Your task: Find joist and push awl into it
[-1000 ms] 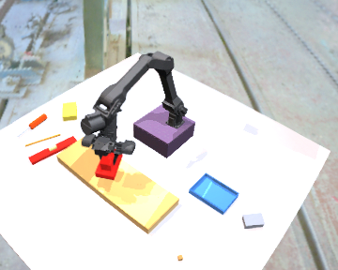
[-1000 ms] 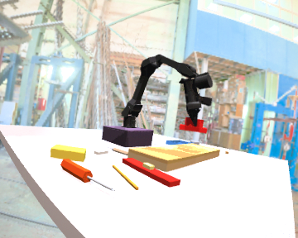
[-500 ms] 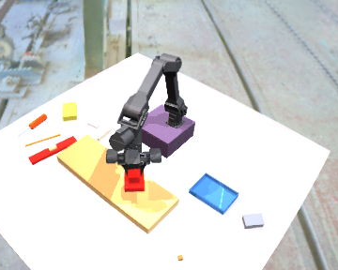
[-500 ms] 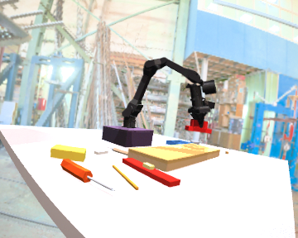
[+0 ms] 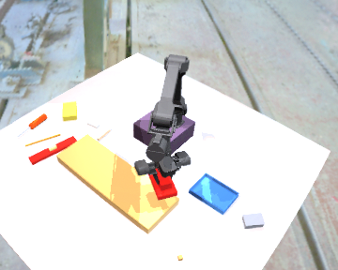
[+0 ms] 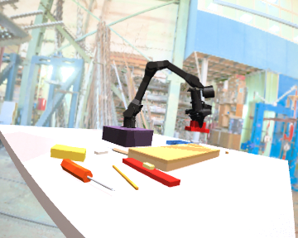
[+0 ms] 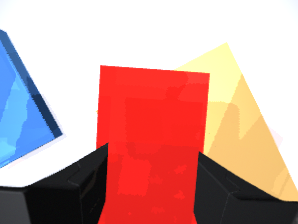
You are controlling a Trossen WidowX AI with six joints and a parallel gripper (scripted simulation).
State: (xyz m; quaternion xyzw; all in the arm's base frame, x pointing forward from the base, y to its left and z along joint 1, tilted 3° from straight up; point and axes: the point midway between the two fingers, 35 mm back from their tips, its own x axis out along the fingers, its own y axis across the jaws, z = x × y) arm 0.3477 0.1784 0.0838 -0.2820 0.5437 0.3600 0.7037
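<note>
My gripper [image 5: 163, 172] [image 6: 198, 122] [image 7: 150, 148] is shut on the red stud finder [image 5: 165, 191] [image 6: 197, 129] [image 7: 152, 105]. It holds it in the air, clear of the panel, near the panel's end on the tray side. The wooden floor panel [image 5: 89, 159] [image 6: 172, 154] [image 7: 235, 115] lies flat; the joist is hidden. The blue tray [image 5: 221, 194] [image 6: 178, 142] [image 7: 20, 100] is empty, beside that end. The awl [image 5: 38, 122] [image 6: 76, 170], with an orange handle and thin metal shaft, lies on its side beyond the panel's other end.
A red bar [image 5: 39, 157] [image 6: 164, 178] and a thin yellow stick [image 5: 42, 140] [image 6: 126, 178] lie between awl and panel. A yellow block [image 5: 69, 112] [image 6: 69, 153] is near the awl. A grey block [image 5: 253, 220] lies beyond the tray. The arm stands on a purple base [image 5: 145, 133] [image 6: 127, 136].
</note>
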